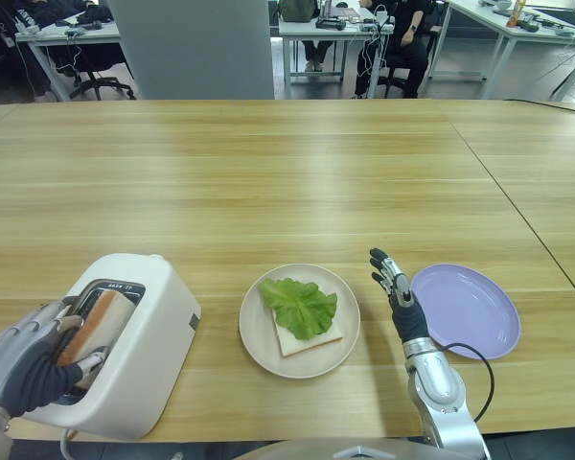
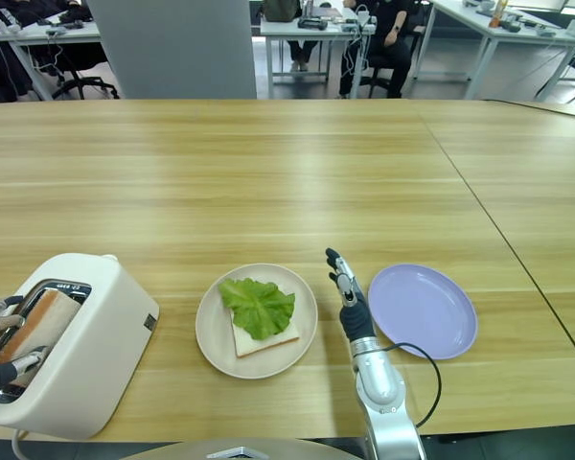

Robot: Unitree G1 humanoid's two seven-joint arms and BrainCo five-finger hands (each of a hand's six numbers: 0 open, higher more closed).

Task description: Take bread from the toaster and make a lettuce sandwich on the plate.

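The left hand (image 1: 34, 359) is wrapping its fingers (image 1: 62, 321) around the bread slice (image 1: 101, 321) standing in the toaster (image 1: 144, 335), not yet gripping it. The plate (image 1: 254, 335) holding bread and lettuce (image 1: 300, 305) is sitting to that hand's right. The right hand (image 1: 398, 287) is waiting beside the plate, fingers released.

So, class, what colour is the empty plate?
The empty plate is pale purple, clearest in the left eye view.

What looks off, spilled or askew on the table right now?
Nothing spilled or damaged. Only the toaster sits skewed to the table edge, with the left robot hand open around the bread slice in its slot. The lettuce lies neatly on the plated slice, cream plate.
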